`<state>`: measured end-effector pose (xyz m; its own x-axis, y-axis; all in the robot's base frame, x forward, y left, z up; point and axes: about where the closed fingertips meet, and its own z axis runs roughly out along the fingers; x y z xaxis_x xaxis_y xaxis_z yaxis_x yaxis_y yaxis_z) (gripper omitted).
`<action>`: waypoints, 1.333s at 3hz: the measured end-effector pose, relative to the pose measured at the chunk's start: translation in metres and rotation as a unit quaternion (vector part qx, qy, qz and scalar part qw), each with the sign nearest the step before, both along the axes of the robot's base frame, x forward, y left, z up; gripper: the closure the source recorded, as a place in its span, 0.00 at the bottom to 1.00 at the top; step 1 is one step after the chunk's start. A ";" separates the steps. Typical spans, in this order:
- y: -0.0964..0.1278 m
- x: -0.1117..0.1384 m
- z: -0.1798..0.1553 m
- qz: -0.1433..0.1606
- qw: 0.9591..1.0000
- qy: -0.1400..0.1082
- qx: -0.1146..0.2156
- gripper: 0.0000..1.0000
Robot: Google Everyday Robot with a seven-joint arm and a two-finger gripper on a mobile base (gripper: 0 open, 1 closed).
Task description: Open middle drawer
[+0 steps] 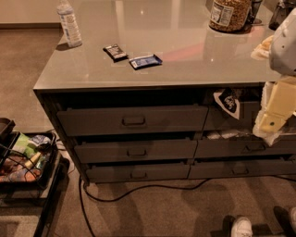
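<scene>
Currently the gripper [269, 124] hangs at the right edge of the frame, with cream-coloured fingers, in front of the right-hand column of drawers at about the height of the top row. Whether its jaws are open or closed I cannot tell, and nothing is visibly in their hold. The middle drawer [111, 152] sits in the left-hand column, centre of the frame, between the taller top drawer [92, 121] and the bottom drawer [111, 173]. The gripper is well apart from its small metal pull. On the grey table [185, 65] stand a water bottle [69, 24], two small packets [115, 52] [145, 61] and a jar [230, 14]. A black cable [138, 189] trails across the carpet below.
</scene>
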<state>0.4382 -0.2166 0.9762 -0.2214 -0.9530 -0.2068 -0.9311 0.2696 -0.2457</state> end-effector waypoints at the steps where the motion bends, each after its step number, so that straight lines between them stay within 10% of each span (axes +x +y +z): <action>1: 0.000 0.000 0.000 0.000 1.000 0.000 0.000 0.00; 3: -0.007 0.011 -0.018 0.014 0.998 -0.030 0.062 0.00; 4: 0.017 0.047 -0.027 0.081 0.982 -0.079 0.153 0.00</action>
